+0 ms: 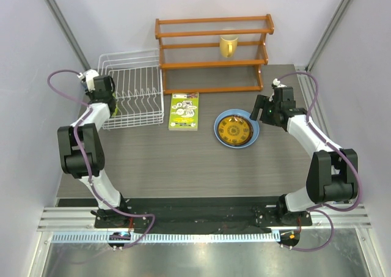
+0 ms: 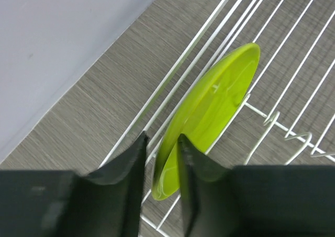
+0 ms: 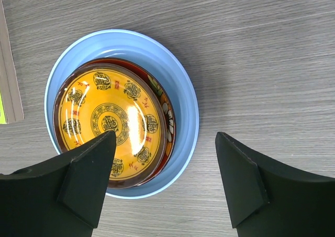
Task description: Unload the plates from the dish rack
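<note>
Left pincer [image 2: 161,143] straddles the green plate [image 2: 209,111] edge-on, since it stands in the rack [image 1: 139,84]; clamped? Can't tell. Right pincer [image 3: 165,143] gapes empty over the stack [image 3: 184,93].

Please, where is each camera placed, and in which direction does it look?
Top external: above and behind the arms, looking down at the table; both arms show.
Left wrist: on the left arm, looking down past the left end effector, which straddles the green plate in the rack.
Right wrist: looking straight down at the plate stack, below the open right end effector.
Shared: top and left wrist show the rack; top and right wrist, the stack.
</note>
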